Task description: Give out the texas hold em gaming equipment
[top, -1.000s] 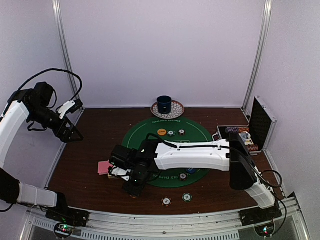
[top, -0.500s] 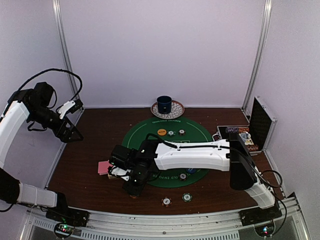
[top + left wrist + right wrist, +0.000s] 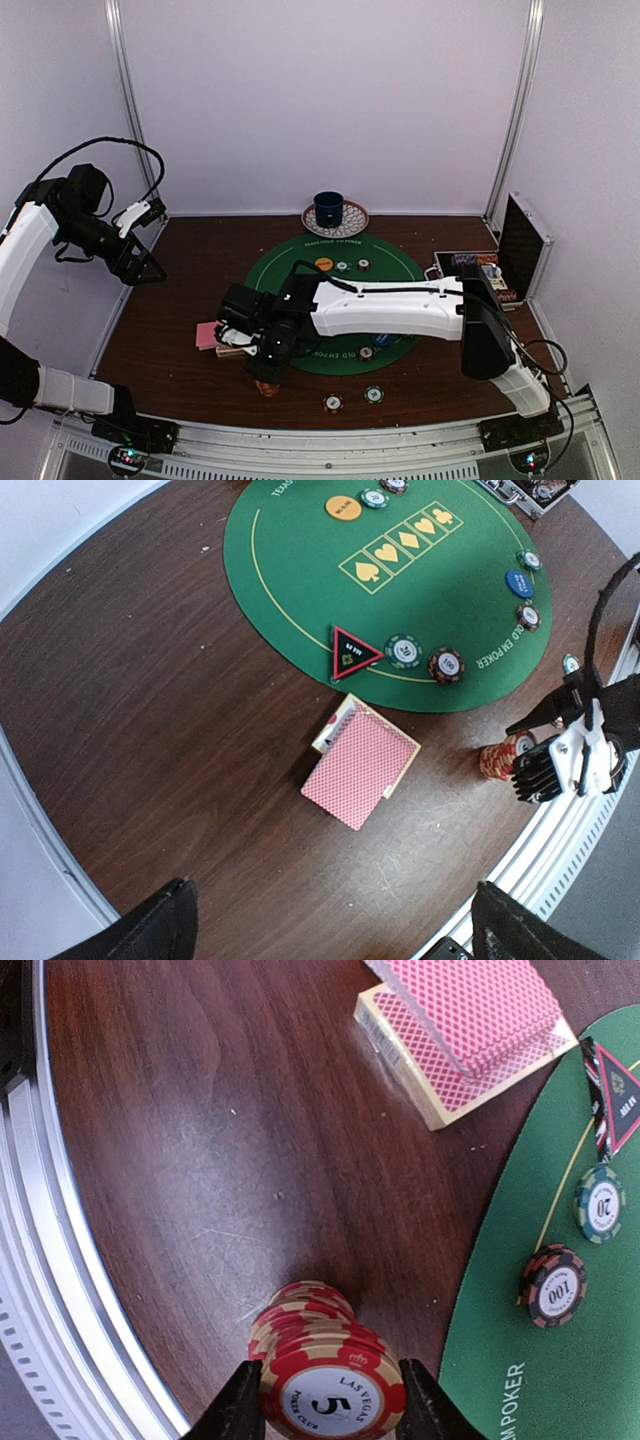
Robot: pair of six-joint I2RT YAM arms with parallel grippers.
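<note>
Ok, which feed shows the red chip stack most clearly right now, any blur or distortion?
Right wrist view: red chip stack fills the bottom between the fingers of the right end effector, its 5 readable. Left wrist view: crisp, but fisheye bends the table edge and the stack is small. Top external view: stack tiny, no detail.

Right pincer [image 3: 332, 1402] tips cropped below — hold on chip stack [image 3: 322, 1355] unclear.

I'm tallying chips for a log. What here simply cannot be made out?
Red chip stack: count unclear; right wrist view, chips overlap, bottom edge crops.
Right claw: gripping or only flanking the stack; same view, same edge.
Case: contents too small, top view.
Card deck: face down, left wrist view.
</note>
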